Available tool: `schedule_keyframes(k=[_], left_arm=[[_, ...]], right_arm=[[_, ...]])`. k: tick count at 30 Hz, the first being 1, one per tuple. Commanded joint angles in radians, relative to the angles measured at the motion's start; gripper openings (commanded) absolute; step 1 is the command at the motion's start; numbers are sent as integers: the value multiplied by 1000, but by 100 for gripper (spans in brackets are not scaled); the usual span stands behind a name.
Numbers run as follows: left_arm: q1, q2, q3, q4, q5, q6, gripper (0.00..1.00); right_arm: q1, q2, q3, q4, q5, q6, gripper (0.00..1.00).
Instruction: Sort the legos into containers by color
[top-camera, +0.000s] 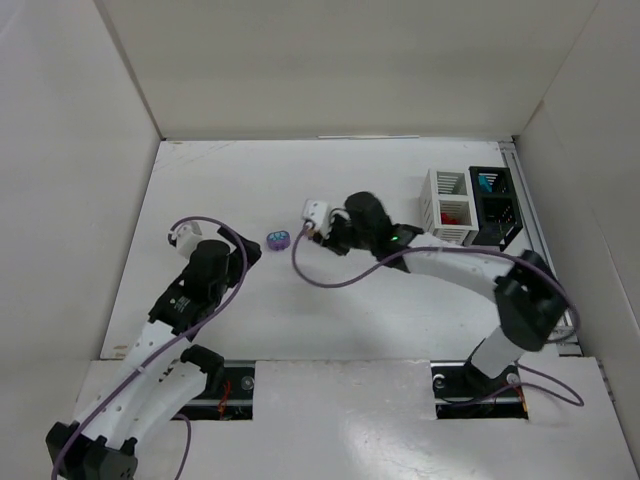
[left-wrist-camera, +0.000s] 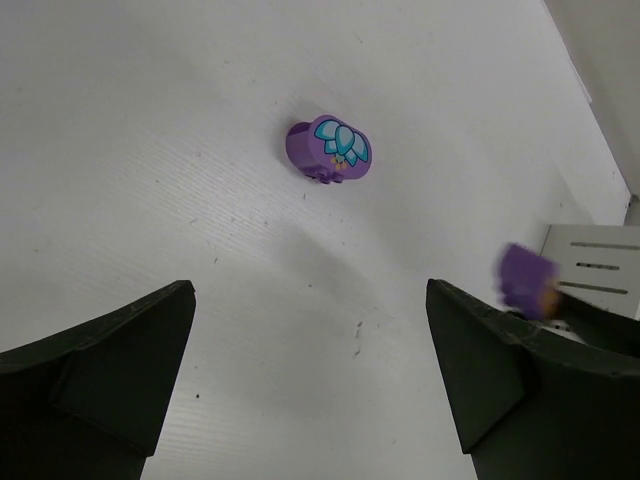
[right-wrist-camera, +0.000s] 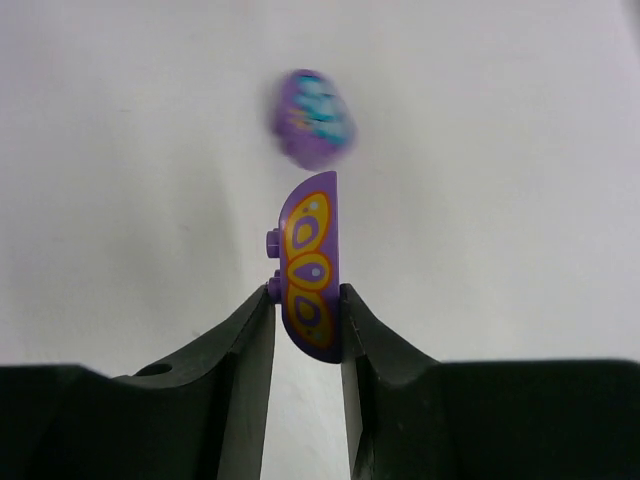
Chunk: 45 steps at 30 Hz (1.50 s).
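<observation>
A purple lego with a yellow pattern (right-wrist-camera: 311, 265) stands on edge between my right gripper's (right-wrist-camera: 308, 310) fingers, which are shut on it. In the top view that gripper (top-camera: 318, 232) is at the table's middle. A second purple lego with a teal flower (top-camera: 278, 239) lies on the table just left of it, blurred in the right wrist view (right-wrist-camera: 313, 118). My left gripper (left-wrist-camera: 310, 340) is open and holds nothing, a short way from the flower lego (left-wrist-camera: 329, 152). The white container (top-camera: 446, 205) holds a red lego (top-camera: 452, 213). The black container (top-camera: 495, 207) holds a teal lego (top-camera: 487, 183).
Both containers stand side by side at the back right, near the right wall. White walls close in the table on three sides. Purple cables loop from both arms over the table.
</observation>
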Motion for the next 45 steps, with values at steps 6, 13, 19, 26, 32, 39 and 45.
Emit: schedule_keyframes(k=[6,13,19,26,32,39,45], left_arm=[[1,141,1,152,49,71,99],[1,267,22,218,96,102,99],[11,331,53,228,116,120,99],[11,342,53,255,125,120,99],[11,342,53,264,135,141,99],[11,320,53,255,135,151,99],[11,218,44,189,106,114,99]], right_arm=[[-428,-492,-150,-256,280,45,26],[-790,-588,-93,-527,544,123,28],[-867,-487,-70,-527,556,134,30],[-907,-407,-39,-489,503,109,63],[-907,-446,-69,-428,449,71,59],[-888,-517,-82,-398,326,-4,64],[-470,-461,-70,-244,57,-240,74]])
